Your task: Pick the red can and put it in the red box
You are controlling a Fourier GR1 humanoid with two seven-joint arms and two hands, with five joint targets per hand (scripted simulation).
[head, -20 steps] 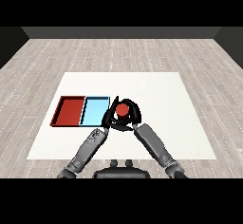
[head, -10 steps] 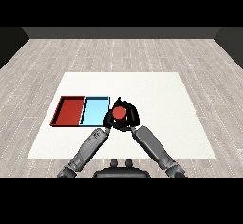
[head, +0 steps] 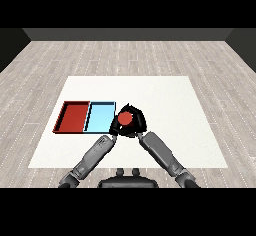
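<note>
The red can is held up just right of the light blue tray, its round red top facing me. My right hand is curled round the can from the right side. My left hand sits low against the can's left side, close to the blue tray's right edge; its fingers are hidden behind the can and the other hand. The red tray lies left of the blue one with nothing in it.
Both trays lie side by side at the left middle of the white table. Grey wooden floor surrounds the table.
The can and my right hand have shifted slightly left, toward the blue tray's right edge. My left hand stays close beside them.
</note>
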